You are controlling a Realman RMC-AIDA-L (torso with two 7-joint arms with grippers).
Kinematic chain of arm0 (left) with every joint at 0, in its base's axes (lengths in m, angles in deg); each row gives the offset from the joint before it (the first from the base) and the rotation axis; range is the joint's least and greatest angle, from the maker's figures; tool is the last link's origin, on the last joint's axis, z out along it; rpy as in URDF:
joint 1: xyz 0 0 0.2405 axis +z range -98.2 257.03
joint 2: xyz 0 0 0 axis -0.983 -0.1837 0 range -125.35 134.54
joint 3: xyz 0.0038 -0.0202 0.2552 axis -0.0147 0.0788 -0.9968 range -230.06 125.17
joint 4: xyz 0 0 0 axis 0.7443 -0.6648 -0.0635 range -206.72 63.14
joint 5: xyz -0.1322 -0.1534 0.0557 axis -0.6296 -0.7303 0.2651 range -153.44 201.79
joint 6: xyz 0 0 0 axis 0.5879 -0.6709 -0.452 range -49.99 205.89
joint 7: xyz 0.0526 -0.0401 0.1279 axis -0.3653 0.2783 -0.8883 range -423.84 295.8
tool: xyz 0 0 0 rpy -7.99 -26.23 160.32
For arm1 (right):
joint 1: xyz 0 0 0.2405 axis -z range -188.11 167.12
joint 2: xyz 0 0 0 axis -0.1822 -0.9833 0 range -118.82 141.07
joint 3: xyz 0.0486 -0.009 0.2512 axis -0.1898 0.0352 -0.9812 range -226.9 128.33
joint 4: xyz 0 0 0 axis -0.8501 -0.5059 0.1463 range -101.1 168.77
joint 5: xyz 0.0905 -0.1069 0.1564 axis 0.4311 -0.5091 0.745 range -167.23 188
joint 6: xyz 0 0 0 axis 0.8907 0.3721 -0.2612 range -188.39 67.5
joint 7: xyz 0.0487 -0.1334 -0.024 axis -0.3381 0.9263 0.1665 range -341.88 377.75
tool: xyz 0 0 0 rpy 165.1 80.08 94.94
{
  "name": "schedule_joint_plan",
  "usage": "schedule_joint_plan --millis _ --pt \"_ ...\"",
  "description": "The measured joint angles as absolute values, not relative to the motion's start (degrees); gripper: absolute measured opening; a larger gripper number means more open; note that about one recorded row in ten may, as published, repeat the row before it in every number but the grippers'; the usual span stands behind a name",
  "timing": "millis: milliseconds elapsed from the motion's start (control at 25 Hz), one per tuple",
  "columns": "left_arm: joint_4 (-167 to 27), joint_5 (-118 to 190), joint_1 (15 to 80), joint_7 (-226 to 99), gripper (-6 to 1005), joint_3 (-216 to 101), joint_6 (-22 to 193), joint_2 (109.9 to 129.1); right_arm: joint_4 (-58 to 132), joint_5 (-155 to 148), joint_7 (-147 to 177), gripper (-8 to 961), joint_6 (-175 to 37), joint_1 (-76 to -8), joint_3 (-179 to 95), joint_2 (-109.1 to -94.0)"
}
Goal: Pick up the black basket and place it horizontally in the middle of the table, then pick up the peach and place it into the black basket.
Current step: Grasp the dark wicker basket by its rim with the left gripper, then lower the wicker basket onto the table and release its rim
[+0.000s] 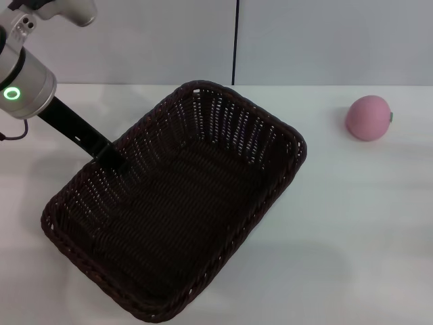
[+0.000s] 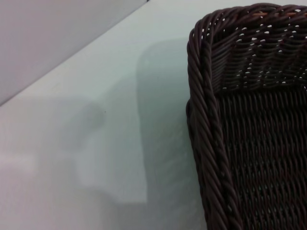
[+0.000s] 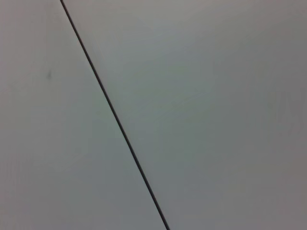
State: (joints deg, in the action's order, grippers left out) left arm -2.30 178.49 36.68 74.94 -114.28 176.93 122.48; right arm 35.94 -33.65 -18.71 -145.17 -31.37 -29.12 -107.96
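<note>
The black basket (image 1: 183, 210) lies at a slant across the left and middle of the white table (image 1: 365, 223), its long side running from front left to back right. My left gripper (image 1: 116, 161) reaches down from the upper left and is shut on the basket's left rim. One dark finger (image 1: 101, 145) shows inside the rim. The left wrist view shows a corner of the basket's braided rim (image 2: 206, 129) over the table, with its shadow offset. The pink peach (image 1: 369, 117) sits on the table at the back right, well apart from the basket. My right gripper is out of view.
A pale wall (image 1: 304, 40) with a dark vertical seam (image 1: 235, 40) stands behind the table's far edge. The right wrist view shows only that wall and seam (image 3: 115, 115). Bare table lies between the basket and the peach.
</note>
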Motion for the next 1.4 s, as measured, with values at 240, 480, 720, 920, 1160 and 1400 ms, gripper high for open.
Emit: schedule_joint_plan --millis 240,480,720,920,1160,1400 --pt "-2.1 178.6 36.7 74.6 549 -114.8 176.7 122.54 35.9 -33.7 -18.7 545 -144.6 -31.3 -29.6 -107.96" --pt "-2.2 178.7 36.7 74.3 328 -115.1 176.6 122.55 35.9 -33.6 -18.7 544 -144.6 -31.3 -30.0 -107.96" --pt "-1.0 178.4 37.0 73.1 228 -115.0 176.9 122.54 35.9 -33.7 -18.7 545 -144.6 -31.3 -30.0 -107.96" --pt "1.7 176.8 37.6 70.9 201 -114.0 177.2 122.54 35.9 -33.7 -18.7 545 -143.9 -31.2 -30.0 -107.96" --pt "4.5 172.9 38.3 67.5 200 -113.5 177.9 122.53 35.9 -33.7 -18.7 545 -143.8 -31.1 -30.0 -107.96" --pt "8.7 166.3 39.7 63.3 199 -113.0 179.4 122.53 35.9 -33.7 -18.8 545 -143.8 -31.1 -30.0 -107.96"
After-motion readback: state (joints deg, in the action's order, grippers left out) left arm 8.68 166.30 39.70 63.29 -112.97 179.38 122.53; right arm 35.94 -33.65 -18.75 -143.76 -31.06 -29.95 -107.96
